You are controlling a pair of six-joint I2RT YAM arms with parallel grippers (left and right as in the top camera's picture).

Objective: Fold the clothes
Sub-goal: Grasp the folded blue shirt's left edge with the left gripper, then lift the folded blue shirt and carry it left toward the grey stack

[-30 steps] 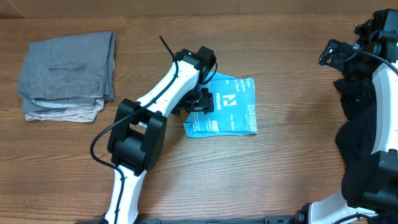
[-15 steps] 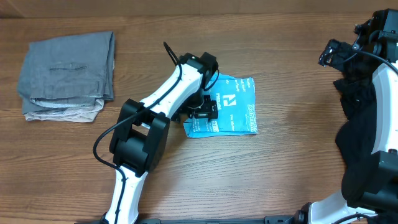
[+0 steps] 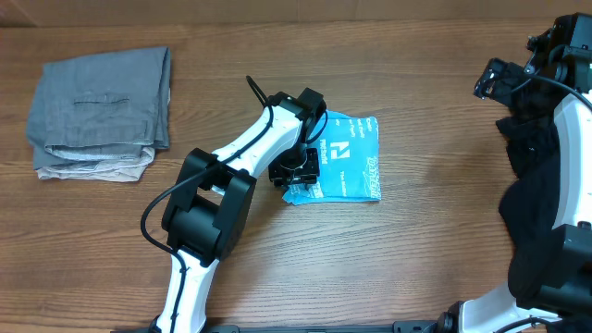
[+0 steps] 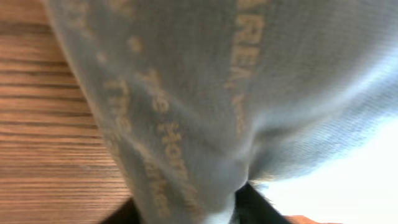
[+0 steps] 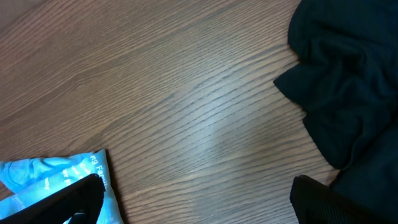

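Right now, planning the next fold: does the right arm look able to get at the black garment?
Probably yes: the black garment lies just beside the open right gripper, and nothing sits between them.

We see the light blue T-shirt (image 3: 347,166) folded into a small rectangle mid-table (image 3: 425,250), white lettering up, and the black garment (image 3: 532,199) crumpled at the table's right edge.
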